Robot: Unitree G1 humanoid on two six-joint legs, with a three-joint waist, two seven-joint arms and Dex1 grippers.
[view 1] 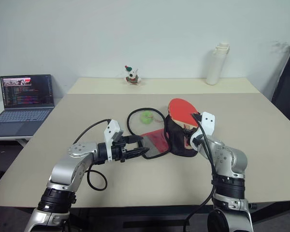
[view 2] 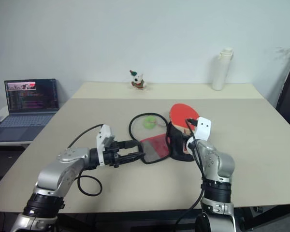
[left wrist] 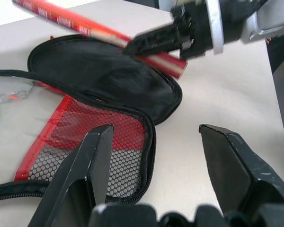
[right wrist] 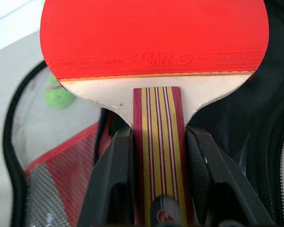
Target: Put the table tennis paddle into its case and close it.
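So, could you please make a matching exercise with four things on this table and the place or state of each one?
Things:
1. paddle
2. case
3. green ball
4. white bottle

Places or states:
A. standing at the table's far edge
B. lying unzipped, its mesh flap open
C. held by its handle in the right claw
D. lying inside the loop of the black zip edge

Pairs: 1-C, 2-B, 3-D, 4-A
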